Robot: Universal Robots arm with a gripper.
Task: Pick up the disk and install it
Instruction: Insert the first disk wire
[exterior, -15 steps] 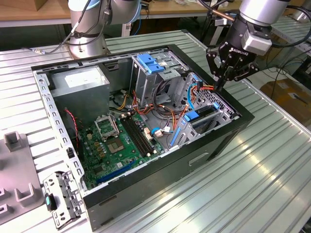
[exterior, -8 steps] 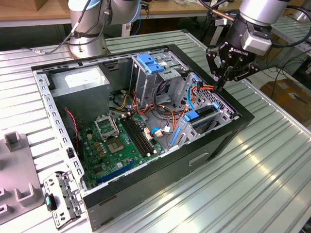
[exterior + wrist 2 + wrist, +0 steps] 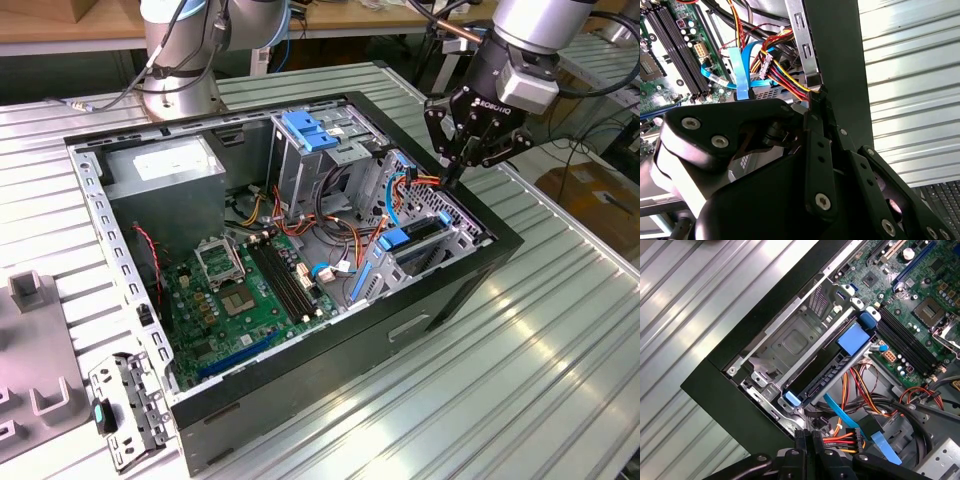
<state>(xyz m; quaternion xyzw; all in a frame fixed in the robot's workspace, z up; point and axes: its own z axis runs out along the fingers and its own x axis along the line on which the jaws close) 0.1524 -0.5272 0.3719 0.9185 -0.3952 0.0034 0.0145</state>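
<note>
black fingers (image 3: 455,172) of the gripper (image 3: 476,122) are pinched together on a power connector, poised at the rear corner of the open computer case (image 3: 430,290), right by a bundle of red, yellow and orange power wires (image 3: 842,440). the disk (image 3: 816,381) appears to sit already in its bay on the case's side toward the exterior view's right, a dark slab in a carrier with blue clips (image 3: 855,337), lying beside a bare metal bay (image 3: 790,340).

my worry is the wiring: the fingertips are so close to the blue flat cable (image 3: 742,67) that a slight push could snag a wire or tug the plug askew, and the case's thin metal edge (image 3: 807,45) sits just beside the fingers, where it could catch them.

around it are the green motherboard (image 3: 245,300), the grey power supply (image 3: 165,170) and a tall cage with a blue handle (image 3: 305,135), all on the ribbed metal table (image 3: 540,370).
</note>
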